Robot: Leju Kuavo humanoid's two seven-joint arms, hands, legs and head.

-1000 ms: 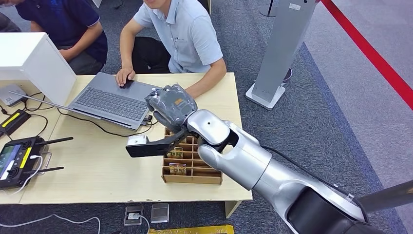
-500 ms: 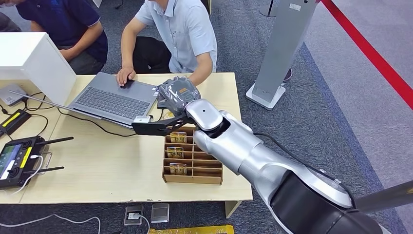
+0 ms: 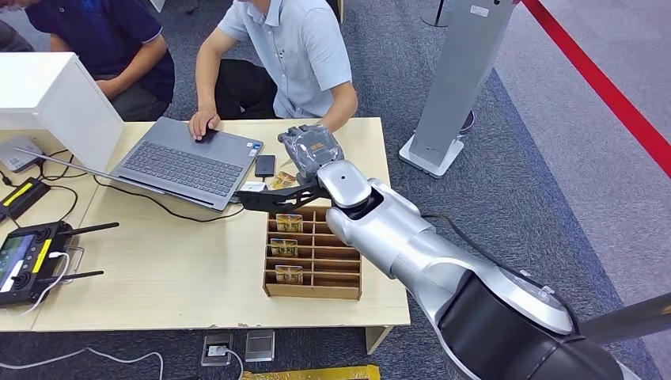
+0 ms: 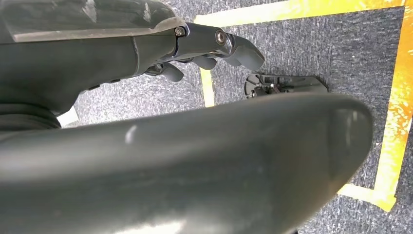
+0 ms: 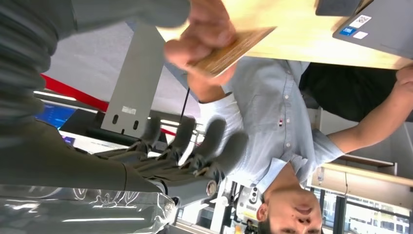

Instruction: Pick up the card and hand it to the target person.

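My right hand [image 3: 310, 150] reaches over the far edge of the table [image 3: 158, 269], in front of the person in the light blue shirt [image 3: 297, 55]. In the right wrist view that person's hand [image 5: 202, 34] pinches the tan card [image 5: 234, 46] between my thumb and my spread fingers [image 5: 195, 141], which stand apart from it. In the head view a bit of golden card [image 3: 282, 180] peeks out beneath my hand. My left hand [image 4: 214, 48] hangs over the carpet and holds nothing.
A wooden slotted rack [image 3: 312, 291] with three golden cards stands under my right arm. A laptop [image 3: 186, 162] and a phone [image 3: 264, 165] lie to the left, with a remote controller [image 3: 24, 261] and a white box [image 3: 55, 95] beyond. A second person [image 3: 103, 39] sits at the far left.
My right arm has swung from above the rack toward the far table edge and the person in the light blue shirt, whose forearm was already over the table.
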